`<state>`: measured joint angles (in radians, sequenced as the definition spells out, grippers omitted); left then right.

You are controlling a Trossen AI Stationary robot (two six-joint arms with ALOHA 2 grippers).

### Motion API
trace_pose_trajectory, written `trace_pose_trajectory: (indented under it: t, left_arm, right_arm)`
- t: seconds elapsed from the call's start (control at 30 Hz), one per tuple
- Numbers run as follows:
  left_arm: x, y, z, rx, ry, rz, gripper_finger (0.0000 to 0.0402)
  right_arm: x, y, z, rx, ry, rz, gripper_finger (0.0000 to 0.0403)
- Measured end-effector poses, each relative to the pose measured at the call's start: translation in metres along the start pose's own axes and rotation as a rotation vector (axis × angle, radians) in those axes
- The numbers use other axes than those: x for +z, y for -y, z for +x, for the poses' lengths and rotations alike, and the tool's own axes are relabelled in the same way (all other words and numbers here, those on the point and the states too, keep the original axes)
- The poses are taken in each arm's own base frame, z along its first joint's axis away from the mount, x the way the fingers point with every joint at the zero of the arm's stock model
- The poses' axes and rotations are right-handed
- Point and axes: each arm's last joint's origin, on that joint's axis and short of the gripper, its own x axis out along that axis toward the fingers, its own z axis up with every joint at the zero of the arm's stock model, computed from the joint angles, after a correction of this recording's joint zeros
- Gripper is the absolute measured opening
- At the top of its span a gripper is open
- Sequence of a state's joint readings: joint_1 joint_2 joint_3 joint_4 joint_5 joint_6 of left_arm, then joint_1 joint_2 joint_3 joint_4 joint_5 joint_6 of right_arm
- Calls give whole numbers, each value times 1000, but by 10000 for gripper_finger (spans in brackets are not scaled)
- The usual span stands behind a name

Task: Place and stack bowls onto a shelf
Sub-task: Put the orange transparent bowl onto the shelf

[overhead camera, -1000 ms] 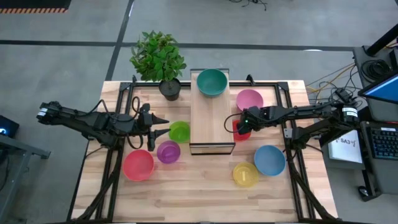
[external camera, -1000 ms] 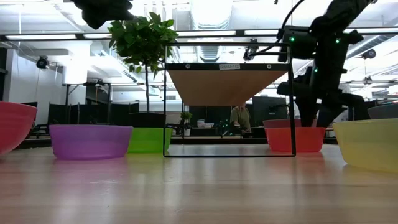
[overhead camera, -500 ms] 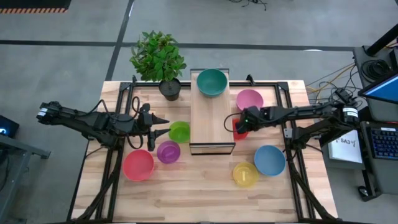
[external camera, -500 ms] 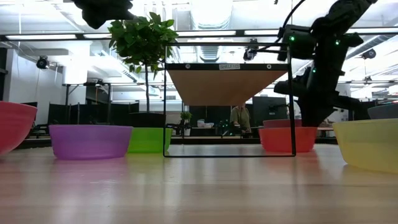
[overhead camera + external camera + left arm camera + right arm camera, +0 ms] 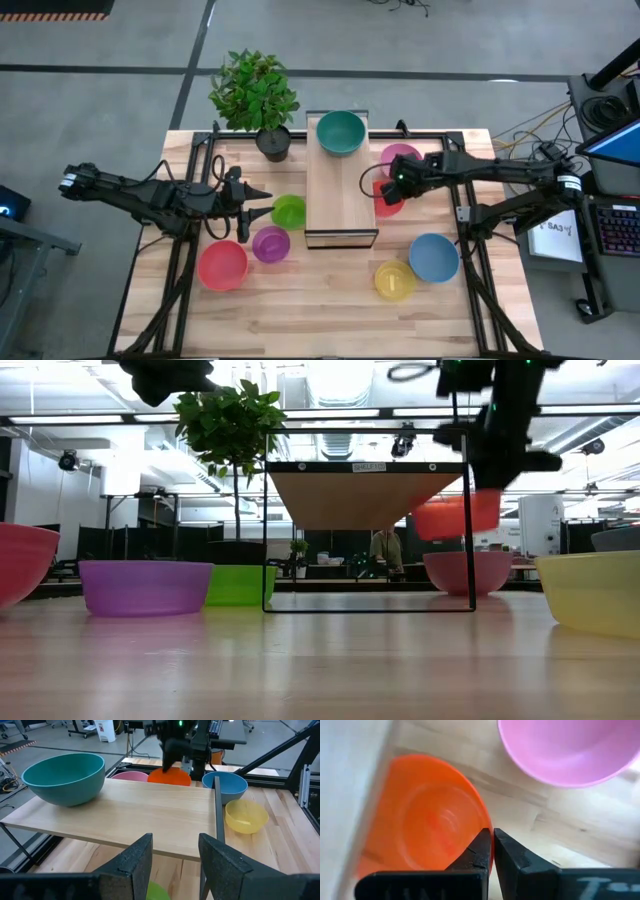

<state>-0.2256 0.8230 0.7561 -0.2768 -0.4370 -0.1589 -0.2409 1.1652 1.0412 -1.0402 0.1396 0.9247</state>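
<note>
The right arm reaches in from the right side, its end effector (image 5: 392,187) raised above the bench with its fingers (image 5: 481,851) pinched together. The left arm stretches in level from the left; its end effector (image 5: 262,203) has its fingers (image 5: 135,862) spread apart.

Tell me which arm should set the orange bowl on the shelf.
The right: its gripper already pinches the orange bowl, lifted beside the shelf. The left gripper waits empty.

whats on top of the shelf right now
Only the teal bowl stands on the shelf, at its far end near the plant; the rest of the board is bare. The right gripper holds the orange bowl lifted beside the shelf, not on it.
</note>
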Motion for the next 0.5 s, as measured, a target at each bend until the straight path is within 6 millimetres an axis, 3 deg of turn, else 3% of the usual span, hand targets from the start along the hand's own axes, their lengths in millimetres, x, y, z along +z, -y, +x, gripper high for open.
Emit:
trace_pose_trajectory:
  t: [0.27, 0.5]
  left_arm:
    - [0, 0, 0, 0, 2, -1, 144]
    - [0, 0, 0, -1, 4, -2, 144]
  right_arm:
    - [20, -6, -61, -47, 156, -18, 9]
    - [30, -12, -84, 15, 250, -46, 8]
